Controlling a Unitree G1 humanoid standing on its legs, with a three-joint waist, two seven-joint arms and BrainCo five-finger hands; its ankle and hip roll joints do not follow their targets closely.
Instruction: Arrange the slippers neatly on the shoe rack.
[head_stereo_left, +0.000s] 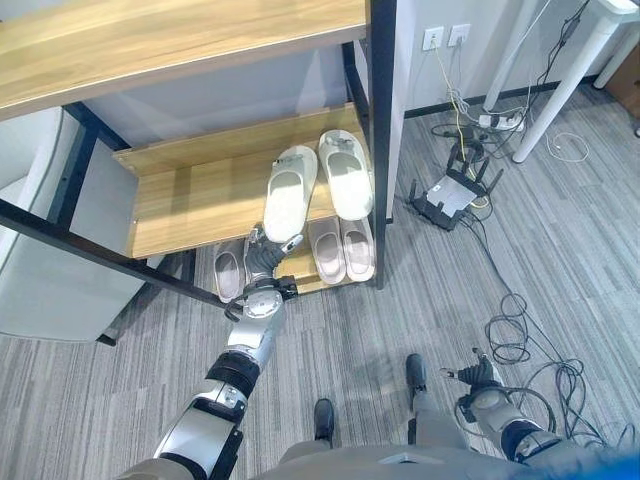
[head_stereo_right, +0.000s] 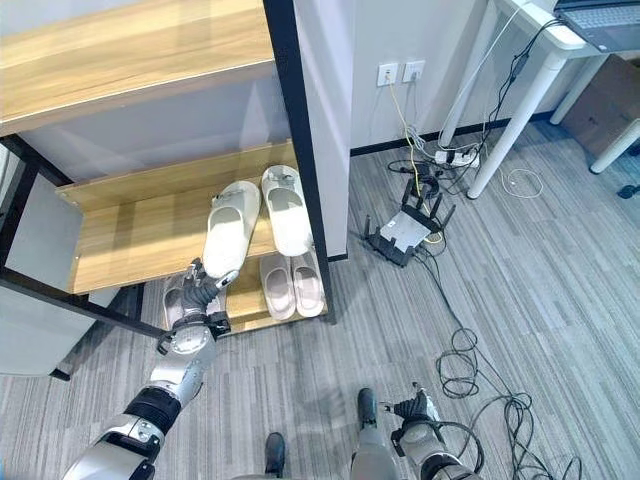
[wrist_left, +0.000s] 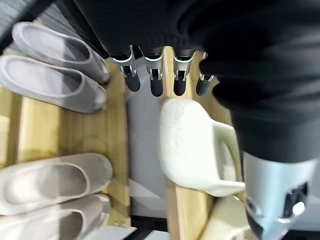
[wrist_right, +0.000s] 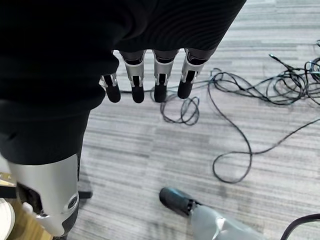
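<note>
**White slipper at the left hand's fingertips on the middle shelf**

The left hand (head_stereo_left: 268, 262) reaches up to the front edge of the shoe rack's (head_stereo_left: 380, 150) middle shelf (head_stereo_left: 190, 195). A white slipper (head_stereo_left: 289, 192) lies on that shelf at the hand's 12 o'clock, tilted, with its heel end just over the front edge beside the fingers. In the left wrist view the fingers (wrist_left: 156, 82) are straight and released, and the slipper's end sits just below their tips; whether they touch it I cannot tell. A second white slipper (head_stereo_left: 345, 172) lies at the first one's 3 o'clock, their toe ends nearly touching. On the bottom shelf, a beige pair (head_stereo_left: 342, 250) stands at the hand's 3 o'clock and a grey pair (head_stereo_left: 229, 270) at its 9 o'clock. The right hand (head_stereo_left: 478, 378) hangs low over the grey floor (head_stereo_left: 560, 250), fingers relaxed, holding nothing, near loose cables (head_stereo_left: 512, 335).
</note>
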